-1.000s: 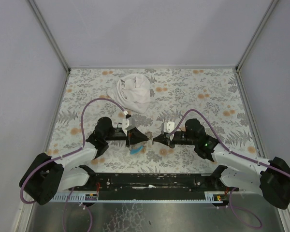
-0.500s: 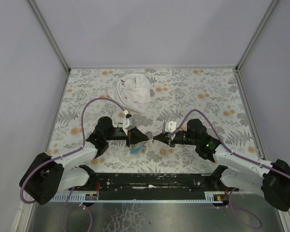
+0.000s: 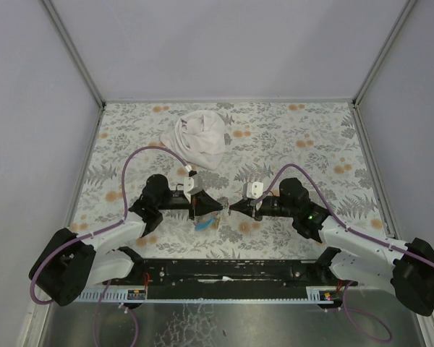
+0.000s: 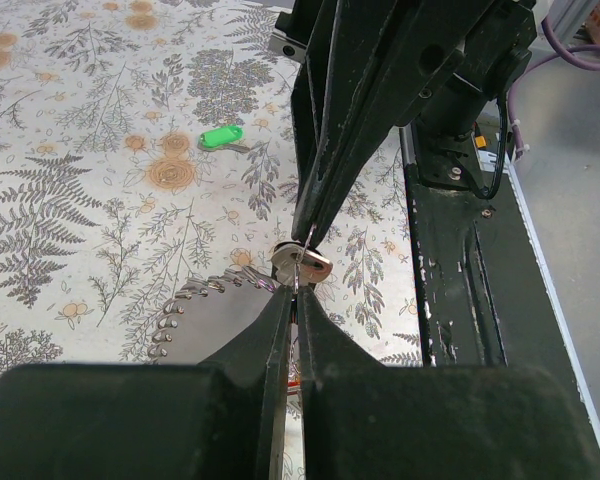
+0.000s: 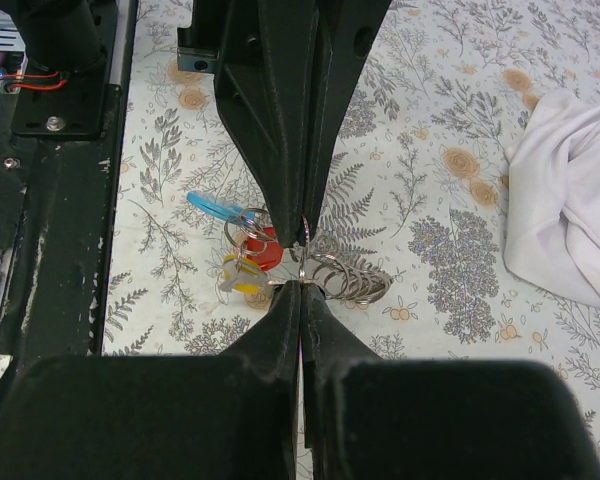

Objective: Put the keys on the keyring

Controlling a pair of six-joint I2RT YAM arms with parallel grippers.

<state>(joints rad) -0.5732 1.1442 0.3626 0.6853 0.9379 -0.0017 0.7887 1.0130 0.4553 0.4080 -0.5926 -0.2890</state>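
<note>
Pinching the keyring [image 5: 302, 243] with the left gripper [image 3: 219, 207], squeezed tight on the thin metal ring. Pinching the same ring from the other side with the right gripper [image 3: 232, 208], squeezed tight too, tip to tip with the left one. Holding it over the flowery table [image 3: 311, 152], near the front, in the middle. Dangling right by the tips: red key [image 5: 263, 250], yellow key [image 5: 242, 277], blue piece [image 5: 213, 207] and a bunch of little rings [image 5: 348, 280]. Lying flat on the table, well apart: green key [image 4: 220, 137]. Sitting far back: white cloth [image 3: 199, 139].
</note>
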